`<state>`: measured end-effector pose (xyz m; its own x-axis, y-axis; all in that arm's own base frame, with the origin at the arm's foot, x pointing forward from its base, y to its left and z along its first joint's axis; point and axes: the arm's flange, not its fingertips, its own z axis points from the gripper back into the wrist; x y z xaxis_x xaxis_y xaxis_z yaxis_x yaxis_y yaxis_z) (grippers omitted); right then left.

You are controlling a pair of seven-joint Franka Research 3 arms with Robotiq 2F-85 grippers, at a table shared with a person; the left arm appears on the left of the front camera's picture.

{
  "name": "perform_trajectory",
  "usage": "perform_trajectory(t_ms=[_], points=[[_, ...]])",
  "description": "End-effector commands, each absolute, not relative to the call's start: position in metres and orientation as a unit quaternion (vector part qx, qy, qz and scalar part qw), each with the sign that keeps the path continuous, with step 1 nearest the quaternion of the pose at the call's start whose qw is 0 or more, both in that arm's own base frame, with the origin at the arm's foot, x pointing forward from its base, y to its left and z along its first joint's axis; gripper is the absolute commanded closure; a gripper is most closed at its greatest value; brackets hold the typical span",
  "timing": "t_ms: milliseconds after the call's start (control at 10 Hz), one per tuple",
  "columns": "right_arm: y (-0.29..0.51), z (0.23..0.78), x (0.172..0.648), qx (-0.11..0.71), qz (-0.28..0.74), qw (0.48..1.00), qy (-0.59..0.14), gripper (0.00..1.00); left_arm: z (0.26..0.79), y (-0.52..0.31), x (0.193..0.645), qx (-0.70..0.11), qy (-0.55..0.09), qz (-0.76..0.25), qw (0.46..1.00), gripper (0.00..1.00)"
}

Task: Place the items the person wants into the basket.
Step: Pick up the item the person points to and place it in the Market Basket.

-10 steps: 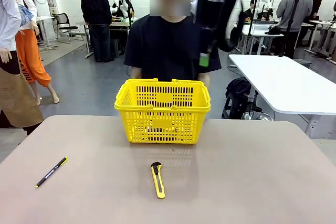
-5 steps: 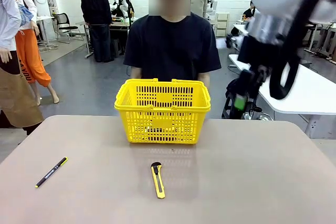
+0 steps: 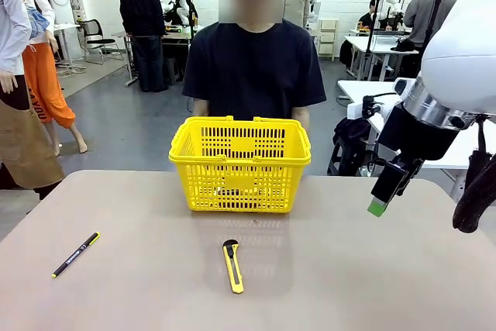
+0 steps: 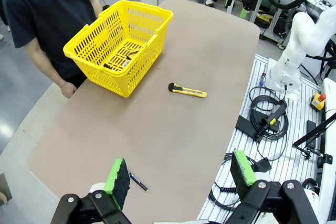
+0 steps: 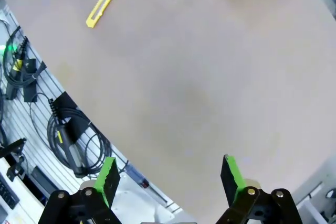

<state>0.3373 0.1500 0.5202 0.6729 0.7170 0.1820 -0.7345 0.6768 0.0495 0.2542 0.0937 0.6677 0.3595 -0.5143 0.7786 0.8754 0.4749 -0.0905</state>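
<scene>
Robotics lab: white worktables (image 3: 422, 125), cabling (image 4: 265, 124).

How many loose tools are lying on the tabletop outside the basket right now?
2: a yellow utility knife in front of the basket, and a black pen near the table's left edge. Others lie inside the basket.

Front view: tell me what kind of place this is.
Probably a robotics lab or data-collection hall: behind the person at the yellow basket stand more white tables, other people at workstations, and a white robot arm over the table.

Front level — wrists high, table (image 4: 173, 129) shared
</scene>
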Motion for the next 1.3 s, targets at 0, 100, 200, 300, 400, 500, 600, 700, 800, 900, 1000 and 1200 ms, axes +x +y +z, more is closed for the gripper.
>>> perform_trajectory(t_ms=[0,100,200,300,400,500,600,700,800,900,1000,1200], points=[[0.151,0.517,0.348,0.057,0.399,0.912,-0.076,0.00,0.667,0.093,0.254,-0.254,-0.353,-0.443,0.784,0.00],[0.150,0.520,0.337,0.059,0.398,0.913,-0.074,0.00,0.667,0.093,0.254,-0.254,-0.353,-0.443,0.784,0.00],[0.150,0.520,0.337,0.059,0.398,0.913,-0.074,0.00,0.667,0.093,0.254,-0.254,-0.353,-0.443,0.784,0.00],[0.150,0.520,0.337,0.059,0.398,0.913,-0.074,0.00,0.667,0.093,0.254,-0.254,-0.353,-0.443,0.784,0.00],[0.150,0.520,0.337,0.059,0.398,0.913,-0.074,0.00,0.667,0.093,0.254,-0.254,-0.353,-0.443,0.784,0.00],[0.150,0.520,0.337,0.059,0.398,0.913,-0.074,0.00,0.667,0.093,0.254,-0.254,-0.353,-0.443,0.784,0.00],[0.150,0.520,0.337,0.059,0.398,0.913,-0.074,0.00,0.667,0.093,0.254,-0.254,-0.353,-0.443,0.784,0.00],[0.152,0.521,0.338,0.060,0.401,0.911,-0.075,0.00,0.667,0.093,0.254,-0.254,-0.353,-0.443,0.784,0.00],[0.135,0.553,0.317,0.064,0.401,0.905,-0.126,0.00,0.667,0.093,0.254,-0.254,-0.353,-0.443,0.784,0.00],[0.107,0.590,0.289,0.074,0.399,0.896,-0.182,0.00,0.667,0.093,0.254,-0.254,-0.353,-0.443,0.784,0.00],[0.077,0.618,0.268,0.090,0.389,0.889,-0.223,0.00,0.667,0.093,0.254,-0.254,-0.353,-0.443,0.784,0.00],[0.018,0.654,0.235,0.147,0.392,0.864,-0.280,0.00,0.667,0.093,0.254,-0.254,-0.353,-0.443,0.784,0.00]])
